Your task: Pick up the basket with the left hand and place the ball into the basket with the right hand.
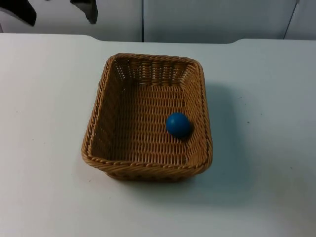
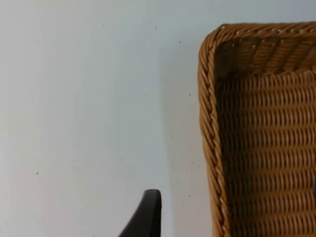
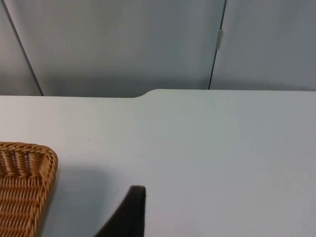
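A brown wicker basket (image 1: 101, 106) stands on the white table near the middle. A blue ball (image 1: 177, 124) lies inside it, against the right wall. My left gripper (image 1: 54, 12) hangs high at the table's far left, away from the basket, its two black fingers spread with nothing between them. From the left wrist I look down on the basket's corner (image 2: 210, 98) and bare table beside it. My right gripper (image 3: 132, 210) is off to the basket's right, and a corner of the basket's rim (image 3: 29, 153) is beside it.
The white table top (image 1: 261, 148) spreads on all sides of the basket. It ends at the grey partition wall (image 1: 212, 19) behind, where the edge has a raised step (image 3: 148, 93).
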You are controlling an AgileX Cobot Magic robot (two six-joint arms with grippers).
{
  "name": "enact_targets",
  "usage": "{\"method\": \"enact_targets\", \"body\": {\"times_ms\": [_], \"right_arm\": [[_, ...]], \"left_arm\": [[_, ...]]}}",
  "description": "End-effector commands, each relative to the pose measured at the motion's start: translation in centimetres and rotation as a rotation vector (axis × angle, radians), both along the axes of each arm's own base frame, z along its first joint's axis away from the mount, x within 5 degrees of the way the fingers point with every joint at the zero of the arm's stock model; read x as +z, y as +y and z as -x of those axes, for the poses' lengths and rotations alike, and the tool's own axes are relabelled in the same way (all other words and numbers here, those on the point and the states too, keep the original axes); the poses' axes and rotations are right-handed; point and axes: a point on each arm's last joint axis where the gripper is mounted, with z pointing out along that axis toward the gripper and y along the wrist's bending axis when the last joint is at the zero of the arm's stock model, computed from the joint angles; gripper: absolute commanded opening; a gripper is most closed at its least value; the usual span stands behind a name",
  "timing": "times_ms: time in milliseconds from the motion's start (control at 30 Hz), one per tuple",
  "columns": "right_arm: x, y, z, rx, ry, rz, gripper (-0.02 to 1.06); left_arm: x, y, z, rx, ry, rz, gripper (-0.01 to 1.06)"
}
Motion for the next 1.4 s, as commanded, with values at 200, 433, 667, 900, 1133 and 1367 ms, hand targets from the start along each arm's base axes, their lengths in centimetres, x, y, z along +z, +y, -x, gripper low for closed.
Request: {"method": "enact_targets", "body": {"times_ms": [200,433,667,900,1133,1367], "right_arm": [[0.0,0.1,-0.1,0.005,-0.011,0.000,1.04],[0.0,0.1,-0.1,0.006,-0.013,0.000,1.04],[-0.1,0.1,-0.1,0.003,-0.004,0.001,1.04],[0.8,-0.3,1.6,-0.005,-0.033,-0.005,1.04],[1.8,-1.3,5.1,-0.052,-0.042,0.011,1.04],[2.6,-2.6,8.9,-0.166,-0.079,-0.059,1.04]], "left_arm": [[1.0,-0.2,0.7,0.042,0.009,0.057,0.88],[1.8,1.2,1.6,-0.003,0.012,-0.119,0.96],[5.2,2.1,3.5,-0.007,-0.075,-0.116,0.96],[10.6,3.7,7.4,-0.005,-0.240,-0.065,0.96],[15.1,5.7,12.1,-0.014,-0.409,-0.056,0.96],[17.6,7.4,15.9,0.016,-0.508,-0.034,0.96]]}}
